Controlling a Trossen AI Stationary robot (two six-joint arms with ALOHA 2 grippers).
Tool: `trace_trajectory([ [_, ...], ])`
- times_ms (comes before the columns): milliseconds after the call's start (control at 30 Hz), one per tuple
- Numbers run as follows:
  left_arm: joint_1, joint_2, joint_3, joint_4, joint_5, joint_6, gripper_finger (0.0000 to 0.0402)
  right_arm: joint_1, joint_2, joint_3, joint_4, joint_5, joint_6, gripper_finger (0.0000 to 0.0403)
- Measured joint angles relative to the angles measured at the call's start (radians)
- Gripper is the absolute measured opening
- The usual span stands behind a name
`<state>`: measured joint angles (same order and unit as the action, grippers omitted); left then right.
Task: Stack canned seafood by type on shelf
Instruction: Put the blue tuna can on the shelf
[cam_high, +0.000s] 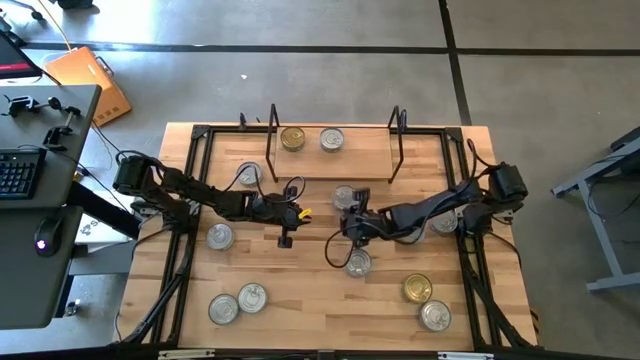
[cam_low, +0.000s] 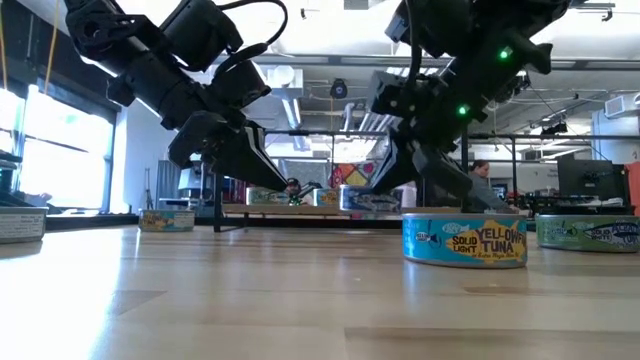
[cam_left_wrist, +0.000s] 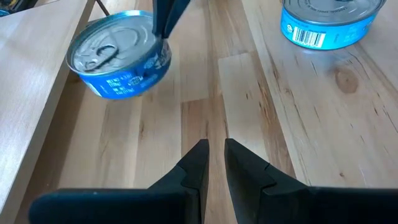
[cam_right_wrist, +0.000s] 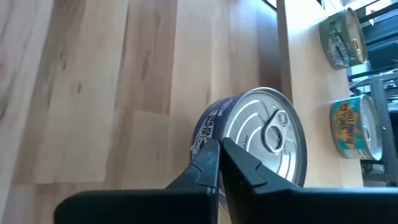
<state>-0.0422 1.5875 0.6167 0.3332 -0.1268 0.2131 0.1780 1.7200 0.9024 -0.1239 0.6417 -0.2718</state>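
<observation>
Nearest the table's front edge, loose tins (cam_high: 252, 297) are sitting in two close pairs on the bare wood. Further in, the left gripper (cam_high: 287, 215) is hovering with fingers nearly together, nothing between them. Beside it, the right gripper (cam_right_wrist: 219, 155) is pinching a blue-sided can (cam_right_wrist: 261, 140) by its rim, fingers fully closed on that thin lip, the can tilting just off the table. Rigid, smooth metal, probably weighty for its size; that rim pinch looks slippery, and spanning the sidewall would be safer. Farthest back, the shelf (cam_high: 365, 158) is carrying two tins (cam_high: 311, 138).
</observation>
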Motion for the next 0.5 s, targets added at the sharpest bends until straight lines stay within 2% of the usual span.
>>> trace_trajectory([
  [233, 0.0, 0.0, 0.0, 0.0, 0.0, 0.0, 0.0042, -0.019, -0.072, 0.002, -0.026, 0.042, -0.023, 0.0001],
  [367, 0.0, 0.0, 0.0, 0.002, 0.0, 0.0, 0.0042, -0.075, -0.126, 0.004, -0.057, 0.027, -0.024, 0.0],
  [500, 0.0, 0.0, 0.0, 0.006, -0.001, 0.001, 0.0042, -0.154, -0.144, 0.038, -0.126, -0.036, -0.025, 0.0],
])
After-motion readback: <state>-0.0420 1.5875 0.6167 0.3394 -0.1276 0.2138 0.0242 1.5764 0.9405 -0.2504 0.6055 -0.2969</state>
